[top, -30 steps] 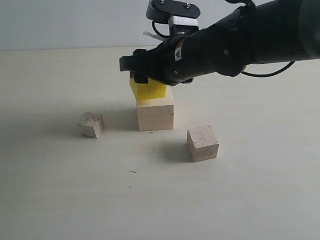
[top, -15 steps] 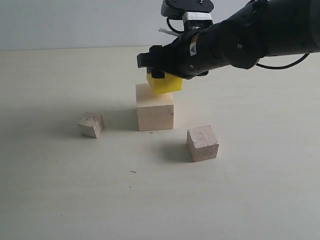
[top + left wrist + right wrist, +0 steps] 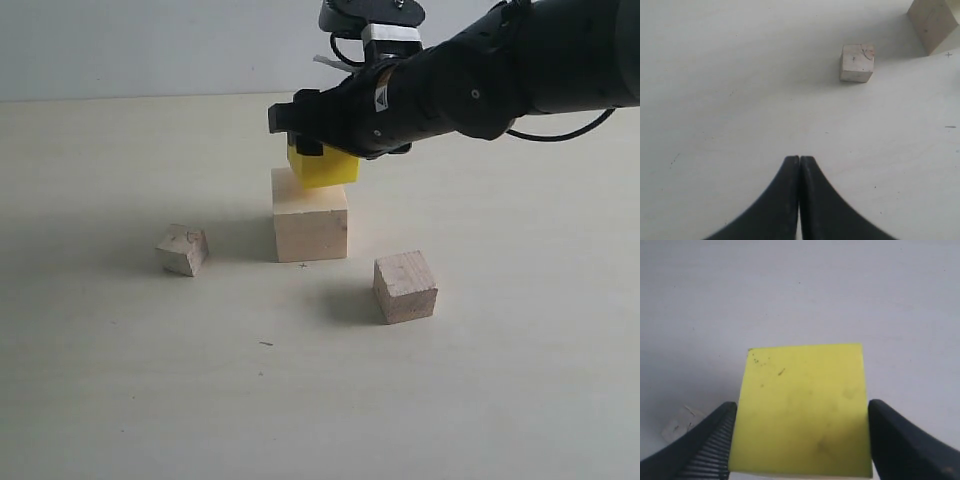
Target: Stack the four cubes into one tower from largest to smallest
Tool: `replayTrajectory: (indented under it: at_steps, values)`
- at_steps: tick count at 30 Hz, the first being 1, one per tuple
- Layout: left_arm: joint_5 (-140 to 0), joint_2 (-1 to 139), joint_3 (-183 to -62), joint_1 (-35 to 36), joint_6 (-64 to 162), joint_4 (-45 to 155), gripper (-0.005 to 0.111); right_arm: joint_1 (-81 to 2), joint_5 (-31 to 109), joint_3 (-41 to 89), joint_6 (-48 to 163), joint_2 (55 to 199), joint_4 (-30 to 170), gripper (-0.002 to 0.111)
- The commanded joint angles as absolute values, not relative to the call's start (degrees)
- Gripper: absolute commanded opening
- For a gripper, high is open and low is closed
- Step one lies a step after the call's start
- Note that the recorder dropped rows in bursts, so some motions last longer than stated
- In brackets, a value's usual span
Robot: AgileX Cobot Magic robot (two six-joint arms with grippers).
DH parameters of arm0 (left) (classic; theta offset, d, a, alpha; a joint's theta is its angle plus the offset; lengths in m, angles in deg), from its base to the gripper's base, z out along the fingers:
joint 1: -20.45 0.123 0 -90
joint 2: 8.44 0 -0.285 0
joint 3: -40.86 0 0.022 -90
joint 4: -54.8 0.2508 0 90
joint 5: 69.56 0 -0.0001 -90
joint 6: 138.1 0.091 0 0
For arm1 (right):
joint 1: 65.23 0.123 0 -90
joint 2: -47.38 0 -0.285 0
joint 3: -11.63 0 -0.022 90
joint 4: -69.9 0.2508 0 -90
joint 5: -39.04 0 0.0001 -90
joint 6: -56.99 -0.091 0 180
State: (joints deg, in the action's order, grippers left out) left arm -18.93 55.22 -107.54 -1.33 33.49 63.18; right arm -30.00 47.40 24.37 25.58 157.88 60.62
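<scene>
Clamped by its opposite flat sides in the right gripper, the yellow cube hangs just above the large pale cube and looks rigid, light and smooth, so a centred, square hold suits it; the left gripper is clenched empty.

Pale beige table, plain whitish wall.

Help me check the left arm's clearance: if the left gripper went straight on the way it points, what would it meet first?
Probably the bare table: the shut left gripper aims past the smallest pale wooden cube, which sits off to one side. Depth is uncertain.
</scene>
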Motion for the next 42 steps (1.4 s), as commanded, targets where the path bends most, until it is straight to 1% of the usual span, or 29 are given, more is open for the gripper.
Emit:
replayTrajectory:
  at_steps: [1,7,16,27,32,36,42]
  values:
    - [-20.09,55.06,-107.43,-1.17,32.95,63.04,0.003,-29.89,46.21,24.37,33.85,157.05,60.38,0.0]
    - [-20.09,55.06,-107.43,-1.17,32.95,63.04,0.003,-29.89,47.42,24.37,50.53,154.71,60.38,0.0]
    - [-21.62,55.06,-107.43,-1.17,32.95,63.04,0.003,-29.89,47.42,24.37,49.34,154.18,68.31,0.0]
    - [-21.86,55.06,-107.43,-1.17,32.95,63.04,0.003,-29.89,44.05,24.37,49.5,154.18,67.5,0.0]
    - [-21.98,55.06,-107.43,-1.17,32.95,63.04,0.003,-29.89,42.48,24.37,39.61,154.18,74.22,0.0]
    - [-21.98,55.06,-107.43,-1.17,32.95,63.04,0.003,-29.89,38.48,24.37,31.46,154.18,76.7,0.0]
    - [-21.85,55.06,-107.43,-1.17,32.95,63.04,0.003,-29.89,34.93,24.47,29.92,153.45,77.68,0.0]
